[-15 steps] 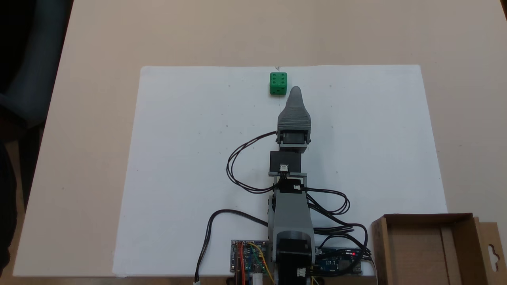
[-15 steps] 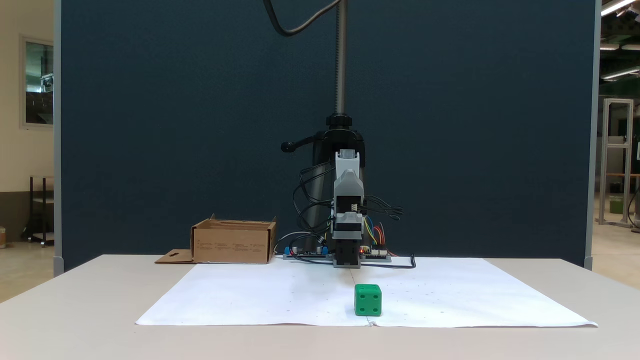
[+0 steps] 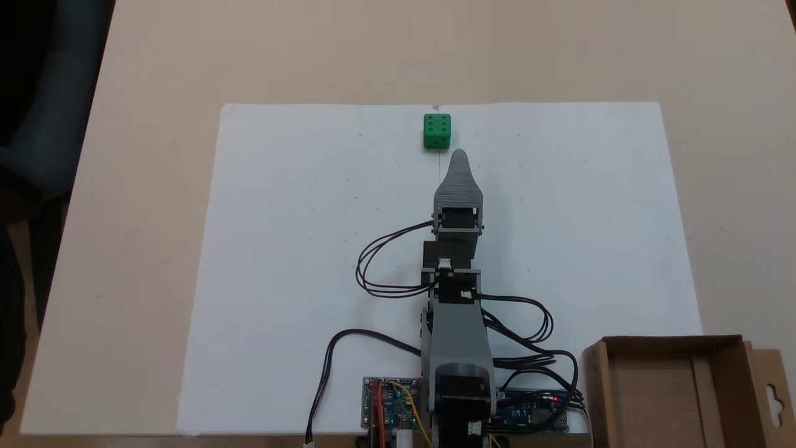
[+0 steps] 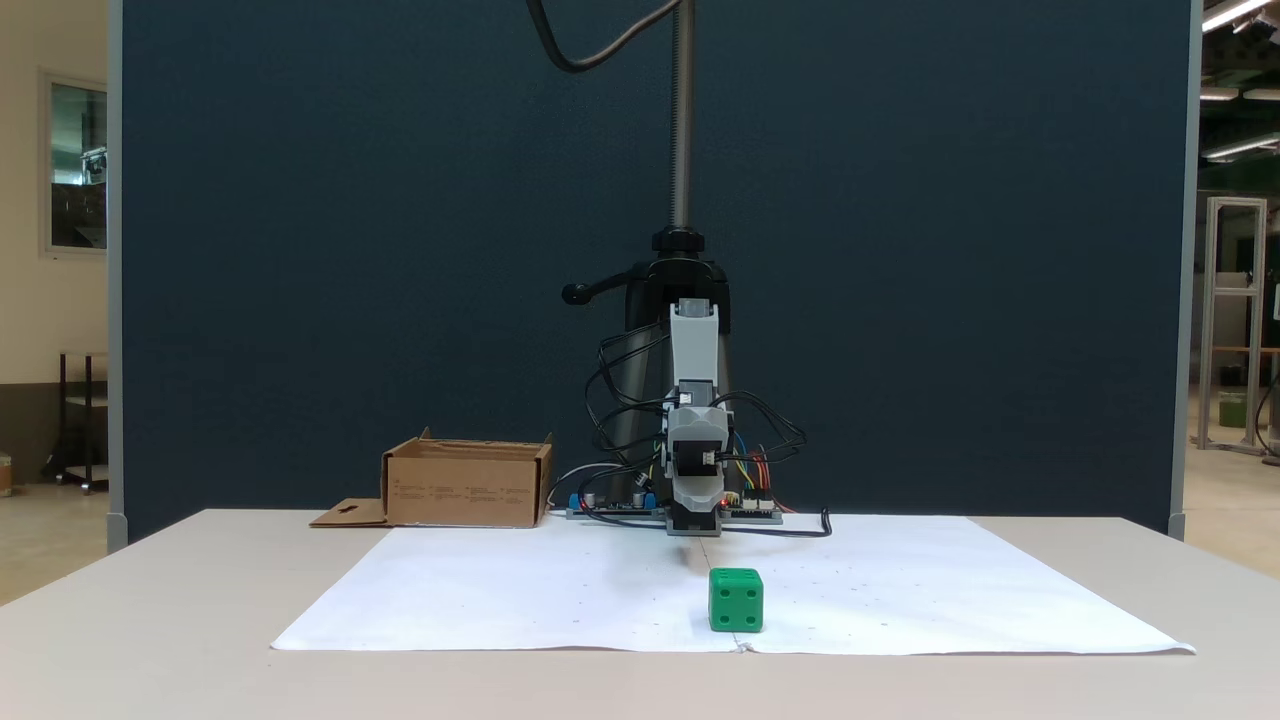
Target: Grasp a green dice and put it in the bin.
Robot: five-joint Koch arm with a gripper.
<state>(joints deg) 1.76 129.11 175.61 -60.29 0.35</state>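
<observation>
Approach to the die; nothing gripped yet.
Grey ridged plastic gripper [image 3: 460,155] points up-frame at picture centre, tip just short of the small bright green plastic dice [image 3: 437,130], apart from it and slightly right of its line. One tapered tip shows, so I cannot tell the jaw spread. Best, I judge: nudge left, spread jaws, straddle the cube squarely. Dice sits on white paper sheet [image 3: 280,249] over the surface; shallow brown cardboard bin [image 3: 721,373] lower right.

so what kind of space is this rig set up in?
Likely a lab or workshop bench, not a home. A dark partition panel backs the table, strip ceiling lights and a metal frame rack stand behind, and bare control boards sit by the arm's base.
</observation>
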